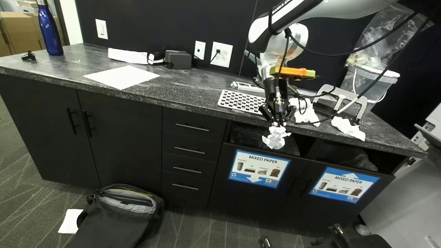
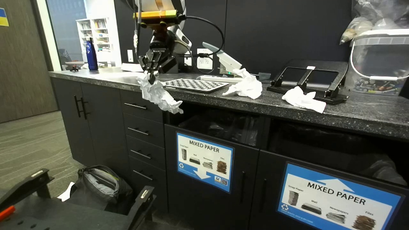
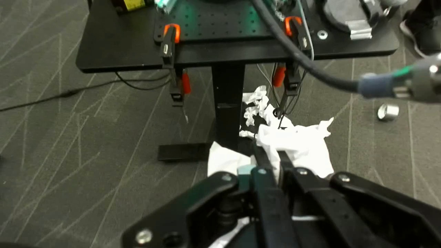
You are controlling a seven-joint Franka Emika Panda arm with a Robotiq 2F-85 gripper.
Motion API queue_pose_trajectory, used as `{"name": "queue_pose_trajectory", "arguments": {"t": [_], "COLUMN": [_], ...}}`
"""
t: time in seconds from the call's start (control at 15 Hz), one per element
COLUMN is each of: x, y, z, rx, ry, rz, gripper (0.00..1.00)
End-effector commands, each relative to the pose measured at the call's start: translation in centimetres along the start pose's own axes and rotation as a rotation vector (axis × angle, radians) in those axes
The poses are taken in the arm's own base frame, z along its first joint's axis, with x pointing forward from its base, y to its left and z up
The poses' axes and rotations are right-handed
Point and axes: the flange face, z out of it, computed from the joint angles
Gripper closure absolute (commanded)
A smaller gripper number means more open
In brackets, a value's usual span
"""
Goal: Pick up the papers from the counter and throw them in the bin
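My gripper (image 1: 278,121) is shut on a crumpled paper wad (image 1: 275,138), which hangs below the fingertips. In both exterior views the wad (image 2: 161,97) is in front of the counter's edge; the gripper (image 2: 152,79) points down. In the wrist view white paper (image 3: 299,144) shows between and around the fingertips (image 3: 270,158). Two other crumpled papers lie on the dark speckled counter (image 1: 193,91): one wad (image 2: 246,86) near the front edge, one (image 2: 303,100) further right. Below are two bin openings with dark liners, the left (image 2: 220,126) and the right (image 2: 335,150), above "MIXED PAPER" signs.
A checkered mat (image 1: 239,100), a black stand (image 2: 308,78) and a clear bucket (image 2: 378,64) stand on the counter. A flat white sheet (image 1: 122,76) and a blue bottle (image 1: 49,29) are at the left. A bag (image 1: 120,213) lies on the floor. Cables hang by the arm.
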Motion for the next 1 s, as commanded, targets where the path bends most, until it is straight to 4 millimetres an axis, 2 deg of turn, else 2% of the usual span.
{"name": "queue_pose_trajectory", "arguments": {"t": [0.0,0.27,0.53,0.73,0.93], "x": [-2.3,-2.9,-3.0,-1.7,-0.8], "y": [0.4,0.3,-0.1,0.3,0.6], "z": [1.7,4.8,11.3,13.2,14.1], "rx": [0.022,0.077,0.114,0.129,0.131], "ry": [0.184,0.369,0.476,0.621,0.789], "rz": [0.025,0.08,0.163,0.222,0.23], "gripper": [0.92,0.92,0.92,0.92,0.92]}}
